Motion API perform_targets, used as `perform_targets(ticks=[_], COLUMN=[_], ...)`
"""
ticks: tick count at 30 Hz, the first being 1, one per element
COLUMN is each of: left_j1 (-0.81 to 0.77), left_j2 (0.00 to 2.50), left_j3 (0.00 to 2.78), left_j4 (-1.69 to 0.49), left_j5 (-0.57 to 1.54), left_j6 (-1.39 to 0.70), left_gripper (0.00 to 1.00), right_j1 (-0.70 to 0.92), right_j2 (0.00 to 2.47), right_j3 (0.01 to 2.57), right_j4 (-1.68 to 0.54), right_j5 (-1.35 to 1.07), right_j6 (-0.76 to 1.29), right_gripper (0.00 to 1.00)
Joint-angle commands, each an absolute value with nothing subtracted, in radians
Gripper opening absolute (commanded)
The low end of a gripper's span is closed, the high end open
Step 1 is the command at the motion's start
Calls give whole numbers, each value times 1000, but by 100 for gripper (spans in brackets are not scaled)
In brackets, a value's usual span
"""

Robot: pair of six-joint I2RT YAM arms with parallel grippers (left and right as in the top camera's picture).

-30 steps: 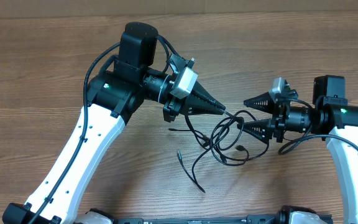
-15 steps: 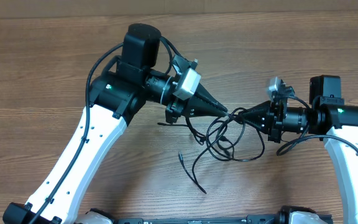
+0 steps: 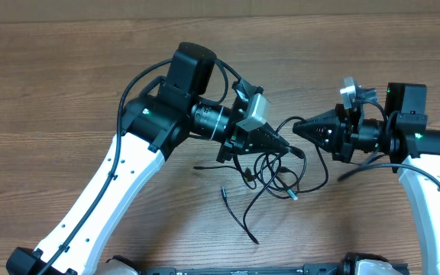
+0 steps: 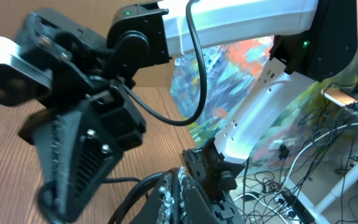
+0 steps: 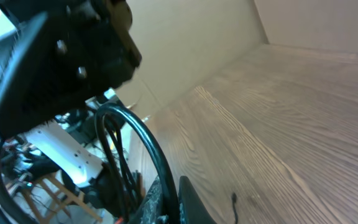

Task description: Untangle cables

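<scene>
Two grips on cables (image 3: 275,174), left fingers (image 3: 277,141), right fingers (image 3: 308,127)

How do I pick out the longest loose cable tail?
Find the black cable tangle between the left arm and right arm. One thin strand trails out of it toward the arms' bases, running far beyond the short ends beside it.

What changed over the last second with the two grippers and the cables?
The right gripper, open a second ago, moved in toward the left one and shut on a strand of the cables. The left gripper shifted rightward, carrying the tangle with it. Unchanged: the left gripper stays shut on the cables.
</scene>
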State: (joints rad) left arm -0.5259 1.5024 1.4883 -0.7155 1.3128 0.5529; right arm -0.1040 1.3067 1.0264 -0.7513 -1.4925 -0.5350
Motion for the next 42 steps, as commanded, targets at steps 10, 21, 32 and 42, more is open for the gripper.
perform_targets(ticks=[10,21,32,42], left_j1=[-645,-655,-655,-641], left_j2=[1485,1485,1485,1485], left_j3=[1509,1509,1509,1509], left_j4=[-737,-776,-774,-762], left_j5=[1301,1298,1355,1356], left_j6=[546,546,546,535], left_gripper=[4,4,4,4], right_j1=[-101,-102,-102,-102], right_j2=[1308,1308,1314,1340], right_j3=[1035,1035,1034,1034], right_j4=[-406,-476,-651,-741], right_j5=[-1161,-647,-222,-131], right_j6=[184,402,423,423], right_gripper=[4,4,4,35])
